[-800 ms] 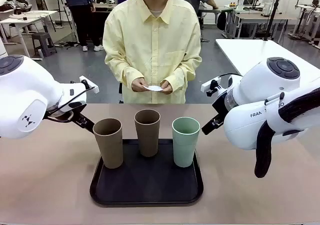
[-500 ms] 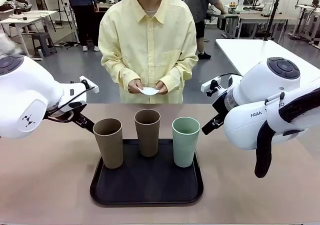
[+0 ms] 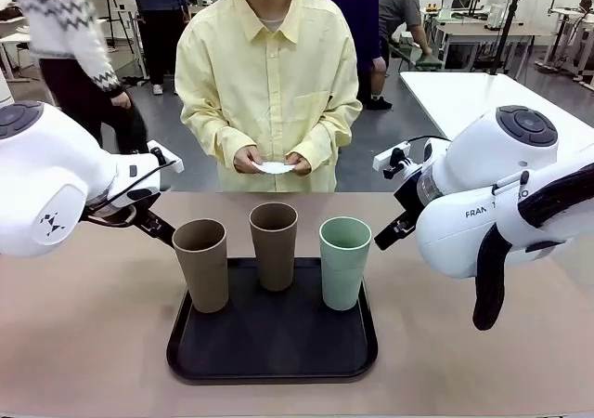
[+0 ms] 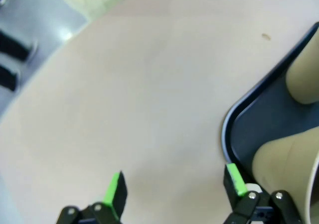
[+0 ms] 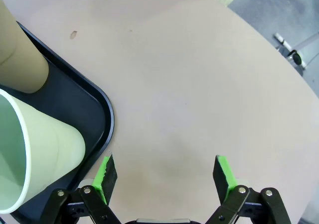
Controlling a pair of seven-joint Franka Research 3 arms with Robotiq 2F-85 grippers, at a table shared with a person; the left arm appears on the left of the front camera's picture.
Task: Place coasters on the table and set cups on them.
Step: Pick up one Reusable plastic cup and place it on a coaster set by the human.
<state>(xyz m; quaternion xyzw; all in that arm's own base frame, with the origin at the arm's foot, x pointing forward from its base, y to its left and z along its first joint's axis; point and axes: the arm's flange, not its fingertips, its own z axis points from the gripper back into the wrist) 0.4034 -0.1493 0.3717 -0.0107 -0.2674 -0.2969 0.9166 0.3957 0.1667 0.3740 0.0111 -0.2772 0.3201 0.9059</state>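
Note:
Three cups stand upright on a black tray (image 3: 272, 344): a brown cup (image 3: 202, 264) at left, a brown cup (image 3: 274, 246) in the middle, a mint green cup (image 3: 343, 262) at right. Across the table (image 3: 83, 344) a person holds the white coasters (image 3: 275, 167) in both hands at waist height. My left gripper (image 4: 174, 186) hangs open over bare tabletop beside the tray's corner (image 4: 234, 129), with a brown cup (image 4: 286, 169) close to one finger. Over the table, my right gripper (image 5: 164, 171) is open and empty, next to the mint cup (image 5: 30, 149) and the tray's edge (image 5: 102, 109).
A white table (image 3: 464, 93) stands at the back right. Other people stand behind the person in the yellow shirt (image 3: 269, 74). Bare tabletop lies to both sides of the tray and between it and the far edge.
The person holding the coasters has shifted slightly to the left, and someone in a patterned sweater has walked in at the back left. Both arms and the cups have stayed put.

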